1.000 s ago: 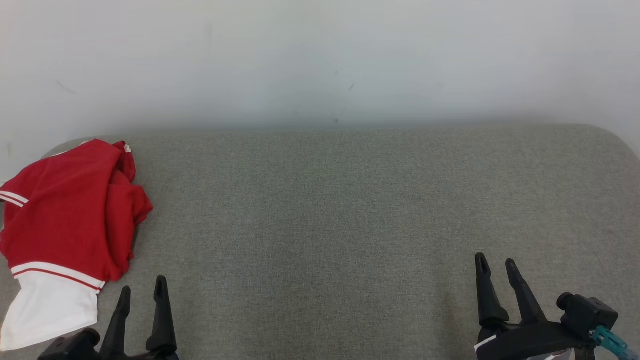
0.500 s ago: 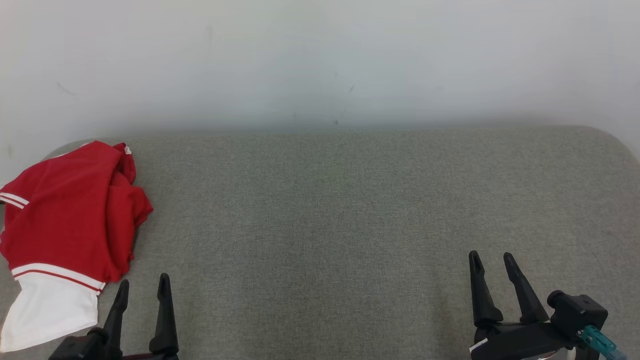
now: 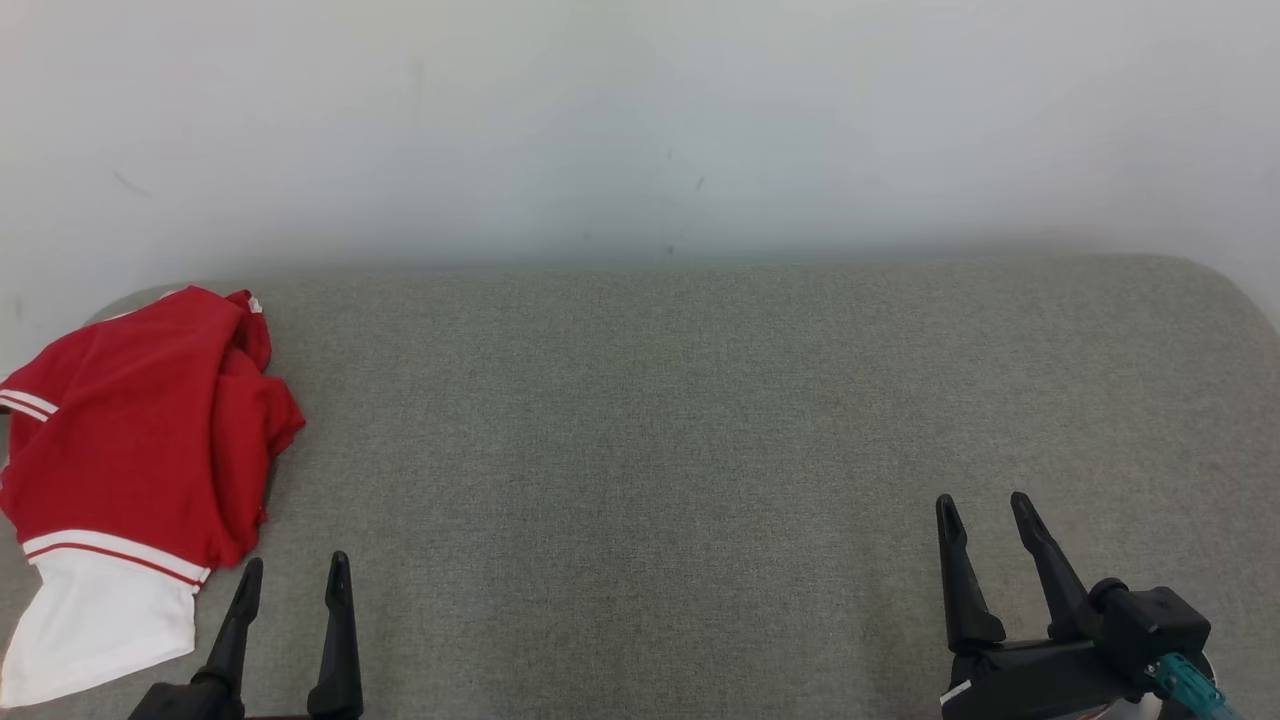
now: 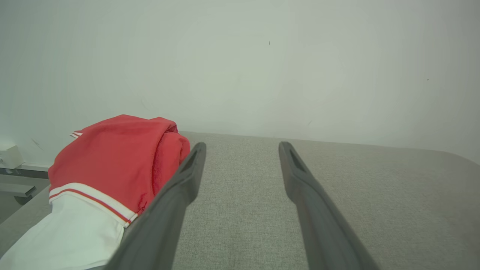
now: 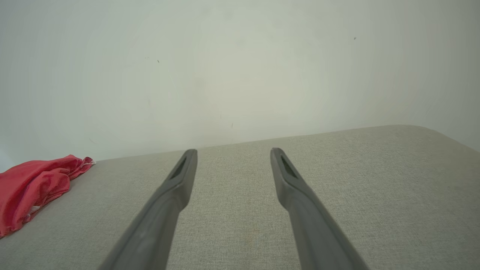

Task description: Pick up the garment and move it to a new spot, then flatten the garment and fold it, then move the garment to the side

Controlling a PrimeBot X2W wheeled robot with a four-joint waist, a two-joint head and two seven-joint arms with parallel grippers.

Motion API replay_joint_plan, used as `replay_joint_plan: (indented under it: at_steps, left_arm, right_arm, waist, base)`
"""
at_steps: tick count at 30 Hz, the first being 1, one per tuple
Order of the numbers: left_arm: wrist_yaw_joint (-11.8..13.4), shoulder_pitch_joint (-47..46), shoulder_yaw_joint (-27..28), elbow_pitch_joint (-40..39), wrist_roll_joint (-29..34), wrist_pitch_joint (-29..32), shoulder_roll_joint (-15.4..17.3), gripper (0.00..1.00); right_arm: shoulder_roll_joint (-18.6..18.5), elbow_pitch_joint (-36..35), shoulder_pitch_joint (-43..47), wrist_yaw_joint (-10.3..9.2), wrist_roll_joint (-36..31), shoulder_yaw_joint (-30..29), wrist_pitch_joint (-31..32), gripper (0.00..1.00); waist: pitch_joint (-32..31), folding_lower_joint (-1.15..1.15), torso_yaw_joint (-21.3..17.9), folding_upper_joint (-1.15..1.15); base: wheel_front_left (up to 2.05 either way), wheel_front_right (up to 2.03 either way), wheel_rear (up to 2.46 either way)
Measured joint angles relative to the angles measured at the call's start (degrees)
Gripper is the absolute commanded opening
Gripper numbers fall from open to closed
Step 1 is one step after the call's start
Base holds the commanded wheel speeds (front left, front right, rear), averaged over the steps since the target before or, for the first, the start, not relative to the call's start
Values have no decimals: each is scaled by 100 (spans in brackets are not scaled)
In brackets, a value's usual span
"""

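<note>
2 spread wide: left gripper beside garment on padded table, right gripper apart.

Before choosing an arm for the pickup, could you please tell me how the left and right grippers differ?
The left gripper sits close beside the garment; the right gripper is far across the grey surface from it. The right gripper reaches higher in the head view than the left gripper. Both are open and empty.

The jaws stand apart beside the crumpled red garment.
</note>
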Motion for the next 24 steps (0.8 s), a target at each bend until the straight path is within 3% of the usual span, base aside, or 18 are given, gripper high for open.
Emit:
replay_joint_plan:
  at_steps: [13, 24]
  left_arm:
    - [-34, 111, 75, -154, 369, -158, 82, 100]
    - [-268, 158, 65, -175, 456, -260, 188, 100]
  right_arm:
    - [-3, -276, 97, 0, -502, -151, 29, 100]
    - [-4, -394, 168, 1, -805, -221, -14, 100]
  waist:
    - [-8, 0, 18, 0]
    - [-19, 0, 20, 0]
  base:
    - [0, 0, 0]
    - [0, 0, 0]
